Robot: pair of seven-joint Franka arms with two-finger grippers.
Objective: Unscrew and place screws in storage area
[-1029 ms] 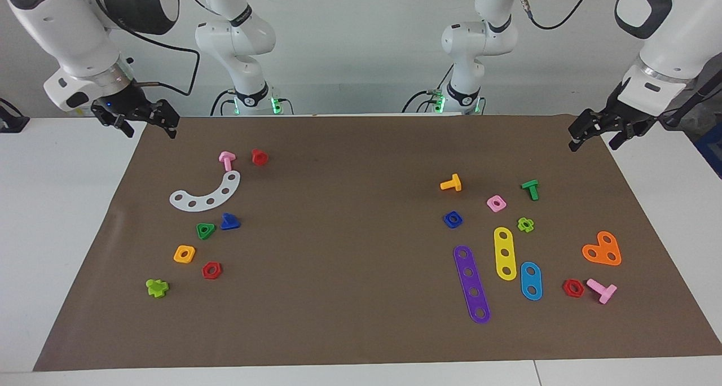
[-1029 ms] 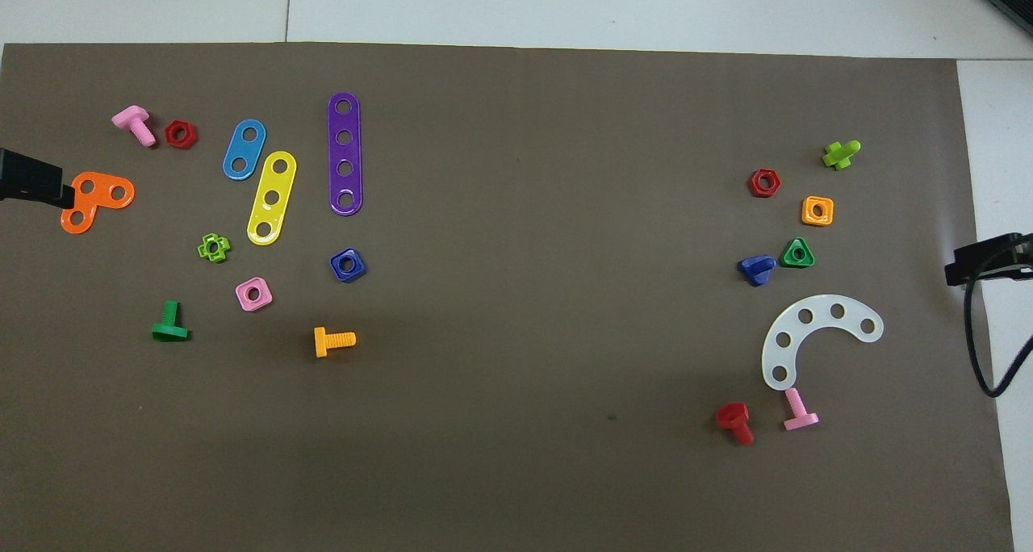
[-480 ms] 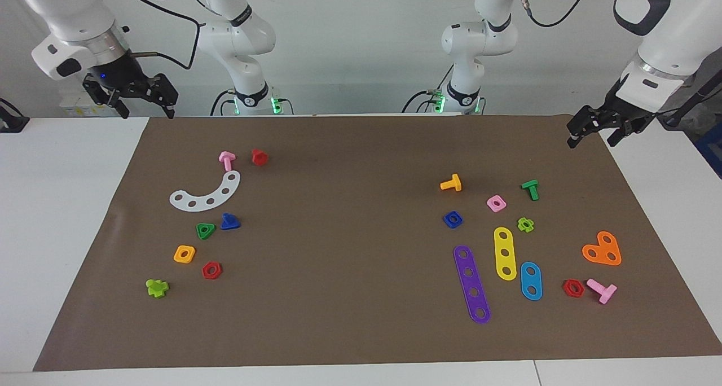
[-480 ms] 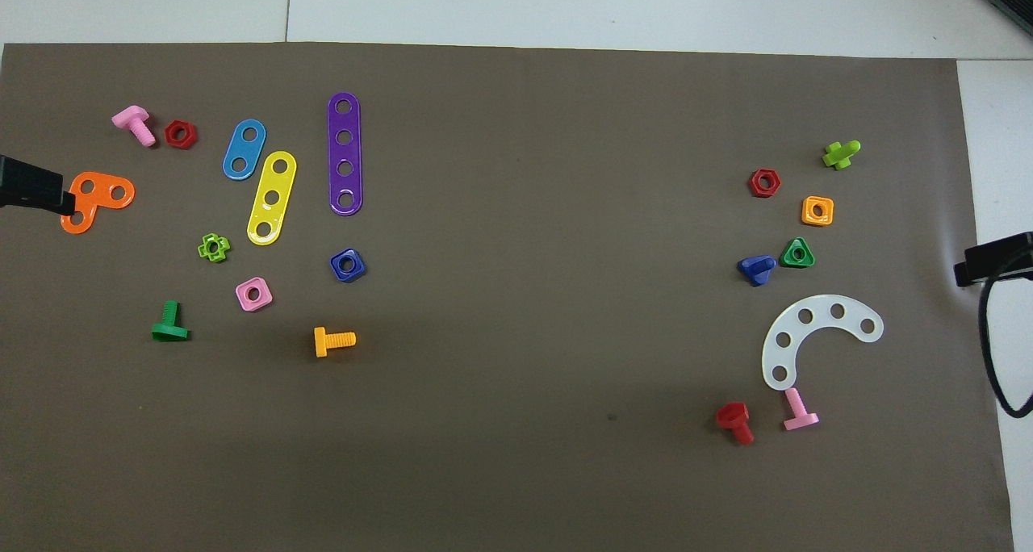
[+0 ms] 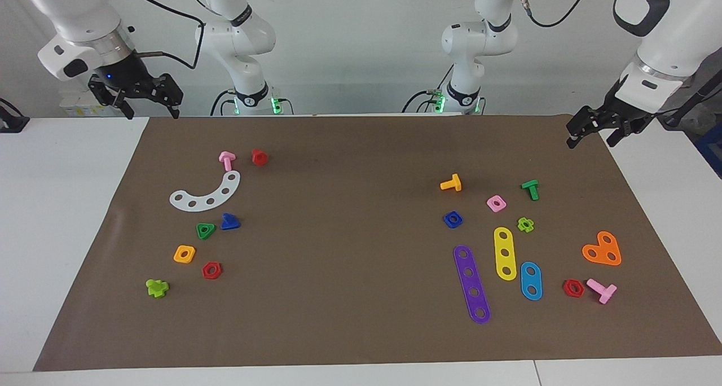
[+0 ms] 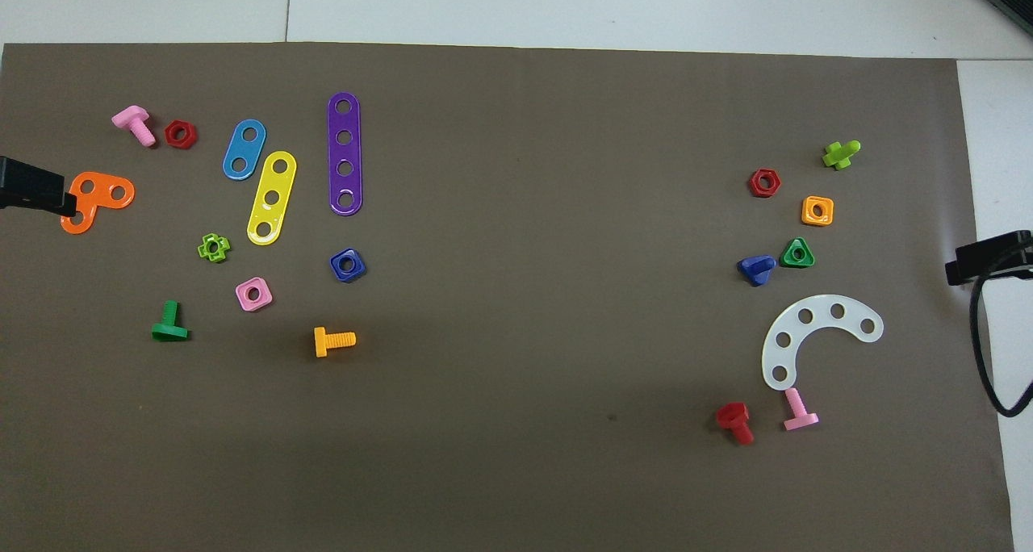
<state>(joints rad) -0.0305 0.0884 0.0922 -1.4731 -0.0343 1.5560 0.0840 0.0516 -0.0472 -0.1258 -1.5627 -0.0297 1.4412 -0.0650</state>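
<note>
**Both arms raised, blue screw lying in the storage group**

Seemingly near the end of the task: the blue screw (image 5: 230, 222) lies free on the mat (image 5: 350, 250), threaded into nothing, its triangular head just beside the green triangular nut (image 5: 205, 230). It sits in the storage area (image 5: 197, 228), the loose cluster at the right arm's end of the table, slightly farther from the robots than the white curved strip (image 5: 206, 194). Around it are an orange square nut (image 5: 184, 254), a red hex nut (image 5: 211, 270), a lime cross-headed bolt (image 5: 157, 288), and, nearer the robots, a pink bolt (image 5: 227, 160) and a red bolt (image 5: 259, 157). Grouping the parts here keeps them apart from the second cluster at the left arm's end, with its purple (image 5: 471, 284), yellow (image 5: 505, 253) and blue (image 5: 531, 280) straight strips.

The right gripper (image 5: 149, 101) hangs in the air by the middle of the mat's side edge at its own end, fingers spread wide and empty. The left gripper (image 5: 592, 133) hangs by the middle of the side edge at its own end, fingers likewise parted and empty. Held high and outward, both leave the parts unobstructed, which suggests no grasp is under way.
</note>
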